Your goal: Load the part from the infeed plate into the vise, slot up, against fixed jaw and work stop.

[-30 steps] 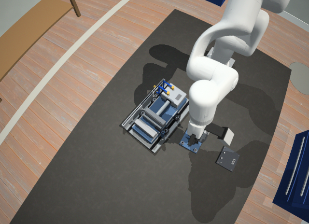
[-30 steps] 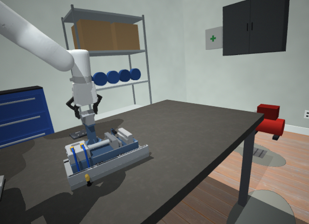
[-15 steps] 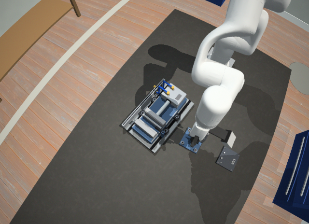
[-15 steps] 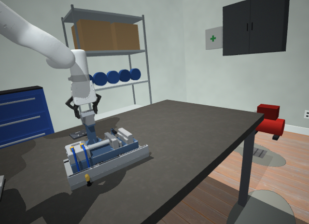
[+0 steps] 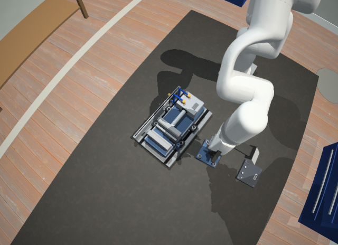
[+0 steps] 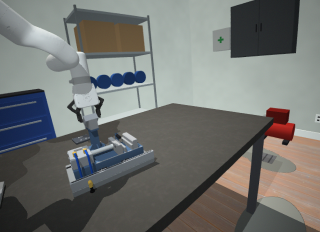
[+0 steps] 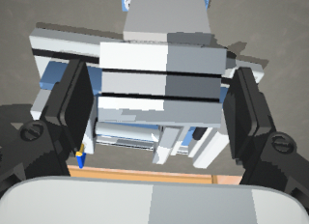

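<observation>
I see one block (image 7: 164, 79) lying across the top of its rest, long axis horizontal, between my released, empty jaws. One vise (image 5: 174, 128) sits on the table (image 5: 109, 198).

No words, brands or numbers can be read. One sign is seen: a green cross (image 6: 220, 39) on a pale wall box (image 6: 221, 44), mounted on the wall beyond the far edge of the bench (image 6: 206, 136), beside a dark cabinet (image 6: 263, 25). A small label on the dark plate (image 5: 249, 172) is too small to be read.
</observation>
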`<state>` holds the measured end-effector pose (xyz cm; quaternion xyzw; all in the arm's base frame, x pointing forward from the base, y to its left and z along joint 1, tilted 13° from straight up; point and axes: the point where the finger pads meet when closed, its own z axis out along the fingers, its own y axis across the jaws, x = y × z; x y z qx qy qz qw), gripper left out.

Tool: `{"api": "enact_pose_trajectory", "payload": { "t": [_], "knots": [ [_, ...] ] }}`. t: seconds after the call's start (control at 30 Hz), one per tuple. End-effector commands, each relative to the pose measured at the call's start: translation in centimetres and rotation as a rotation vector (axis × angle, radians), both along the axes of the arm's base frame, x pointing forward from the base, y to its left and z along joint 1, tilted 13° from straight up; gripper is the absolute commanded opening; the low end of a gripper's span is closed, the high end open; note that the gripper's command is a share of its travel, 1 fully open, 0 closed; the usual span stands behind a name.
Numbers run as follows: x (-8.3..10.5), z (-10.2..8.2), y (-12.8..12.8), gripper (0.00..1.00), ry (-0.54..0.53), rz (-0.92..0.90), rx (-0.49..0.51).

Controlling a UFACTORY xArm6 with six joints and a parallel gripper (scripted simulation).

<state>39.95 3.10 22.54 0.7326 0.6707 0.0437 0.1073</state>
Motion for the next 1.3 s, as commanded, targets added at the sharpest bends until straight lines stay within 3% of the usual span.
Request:
{"api": "enact_pose_trajectory", "payload": {
  "t": [0.0, 1.27],
  "knots": [
    [0.06, 0.12, 0.10, 0.89, 0.004, -0.015, -0.059],
    [0.13, -0.02, 0.50, 0.89, 0.033, -0.097, -0.425]
  ]
}}
